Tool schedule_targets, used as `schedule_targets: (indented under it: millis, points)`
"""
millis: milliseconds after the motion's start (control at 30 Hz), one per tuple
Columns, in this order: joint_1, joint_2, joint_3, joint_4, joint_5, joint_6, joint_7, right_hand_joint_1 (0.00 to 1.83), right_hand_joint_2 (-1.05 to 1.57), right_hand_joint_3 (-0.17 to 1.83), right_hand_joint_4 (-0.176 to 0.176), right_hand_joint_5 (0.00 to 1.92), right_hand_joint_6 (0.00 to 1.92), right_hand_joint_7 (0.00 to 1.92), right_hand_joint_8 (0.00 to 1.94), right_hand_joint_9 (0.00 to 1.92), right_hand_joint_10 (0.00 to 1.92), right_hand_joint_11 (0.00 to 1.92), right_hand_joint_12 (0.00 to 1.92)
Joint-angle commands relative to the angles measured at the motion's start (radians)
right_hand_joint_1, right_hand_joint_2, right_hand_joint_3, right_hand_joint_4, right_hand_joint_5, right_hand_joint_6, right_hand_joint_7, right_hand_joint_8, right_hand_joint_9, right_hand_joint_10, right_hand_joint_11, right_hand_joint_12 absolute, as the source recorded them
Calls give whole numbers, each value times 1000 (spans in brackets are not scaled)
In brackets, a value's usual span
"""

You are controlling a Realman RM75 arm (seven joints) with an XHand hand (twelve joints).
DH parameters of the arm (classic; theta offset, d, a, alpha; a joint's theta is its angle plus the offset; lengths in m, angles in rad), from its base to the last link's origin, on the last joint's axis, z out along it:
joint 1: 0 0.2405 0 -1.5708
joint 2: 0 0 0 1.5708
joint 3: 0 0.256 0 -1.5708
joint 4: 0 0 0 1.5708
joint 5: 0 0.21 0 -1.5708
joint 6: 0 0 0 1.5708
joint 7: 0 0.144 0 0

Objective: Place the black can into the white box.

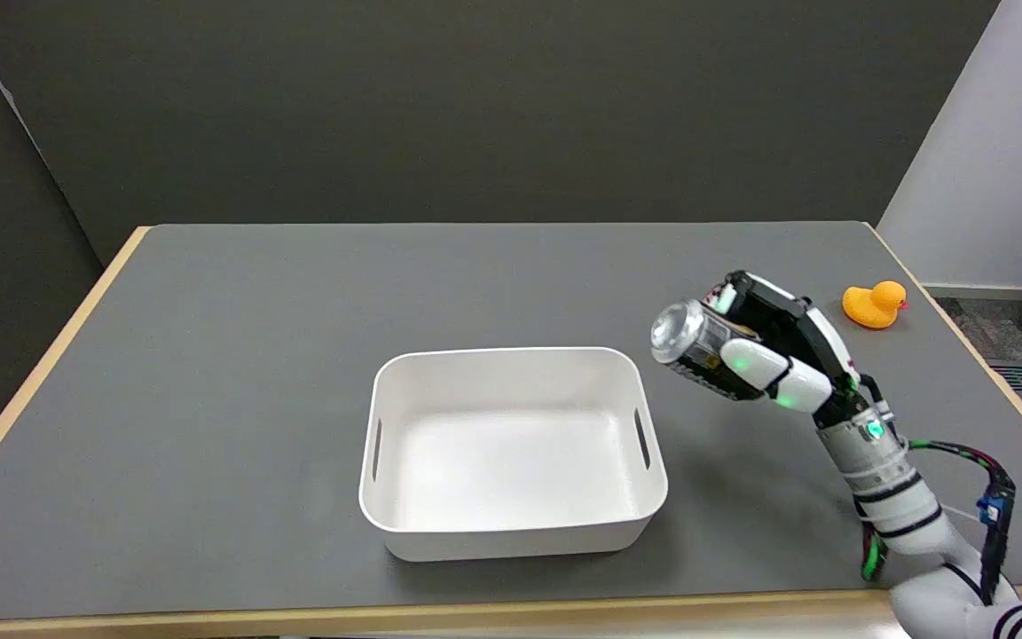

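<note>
Black with a silvery top, the can (pixel 693 348) lies tipped on its side in the right hand (pixel 764 351), its shiny end facing nine o'clock toward the white box (pixel 511 532). The fingers (pixel 750 364) are wrapped round the can's body and clamped on it, which leaves the leading end free to go in first. The can is in the air above the grey table (pixel 236 355), just beside the box's three o'clock wall and a little toward its far corner; it looks short of the rim, though the slanting view makes that hard to judge. The box sits open at the table's middle, nothing visible inside, with a slot handle in each short wall, so a low release over its floor should be easy. At about two o'clock from the hand an orange rubber duck (pixel 873 304) rests near the table's edge, well apart from the work. By my reading, the carry is nearly done and the drop is not yet made.
</note>
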Motion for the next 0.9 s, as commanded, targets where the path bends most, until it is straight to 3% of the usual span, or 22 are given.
schedule_targets:
  millis: [33,200,500,633,900]
  points:
    - [27,15,-14,550,-80,-519,-373,1139,1108,347,-25,616,1545,802,1431,658,1300,187,1701]
    - [166,-5,-136,583,-90,-727,-476,1149,1073,386,-16,648,1520,822,1400,675,1297,210,1715]
    - [372,-90,-414,471,-91,-808,-478,1150,1070,389,-16,650,1519,825,1395,679,1292,201,1722]
    - [323,-95,-401,493,-87,-807,-471,1150,1074,381,-17,648,1521,825,1393,683,1285,206,1720]
    - [95,-18,-234,711,-86,-804,-483,1155,1065,391,-27,650,1512,837,1387,690,1310,221,1748]
